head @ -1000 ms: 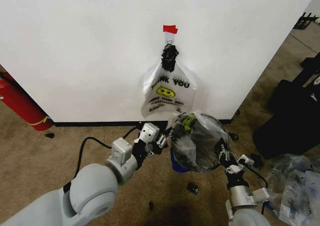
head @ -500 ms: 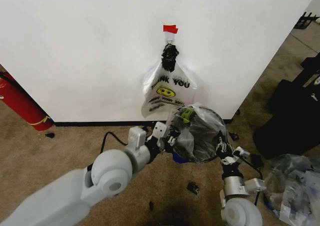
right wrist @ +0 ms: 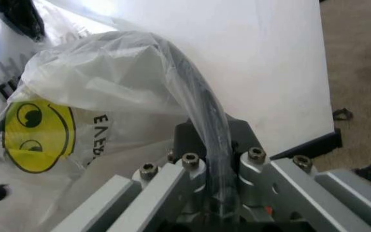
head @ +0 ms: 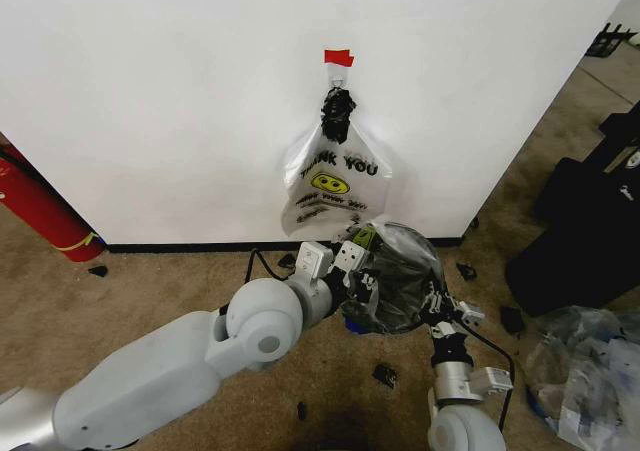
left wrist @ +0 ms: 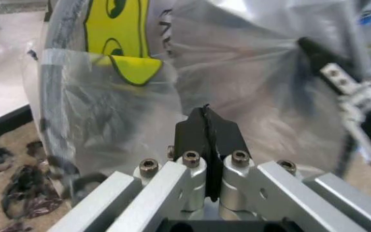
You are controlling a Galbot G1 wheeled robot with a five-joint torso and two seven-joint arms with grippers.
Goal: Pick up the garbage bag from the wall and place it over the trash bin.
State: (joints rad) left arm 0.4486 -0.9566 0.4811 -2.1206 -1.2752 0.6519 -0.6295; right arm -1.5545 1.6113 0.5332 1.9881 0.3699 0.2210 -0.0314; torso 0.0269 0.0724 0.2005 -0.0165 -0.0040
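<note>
The garbage bag (head: 395,241), thin see-through plastic with a yellow-and-black print, is stretched over the mouth of the trash bin (head: 400,306) on the floor below the wall. My left gripper (head: 352,261) is at the bin's left edge. In the left wrist view it (left wrist: 206,128) is shut, with the bag's film (left wrist: 250,63) lying beyond the pads. My right gripper (head: 438,306) is at the bin's right edge. In the right wrist view it (right wrist: 214,145) is shut on the black rim (right wrist: 198,92) with the bag's plastic (right wrist: 102,72) wrapped over it.
A "THANK YOU" smiley bag (head: 335,181) hangs on the white wall under red tape (head: 339,57), just behind the bin. A red fire extinguisher (head: 40,209) leans at the far left. Clear plastic wrap (head: 590,371) and black cases (head: 580,241) lie on the right. Small dark scraps (head: 385,375) dot the carpet.
My left arm has swung in toward the middle and reached farther forward. The bin with the bag has shifted a little to the left. The right arm has followed it.
</note>
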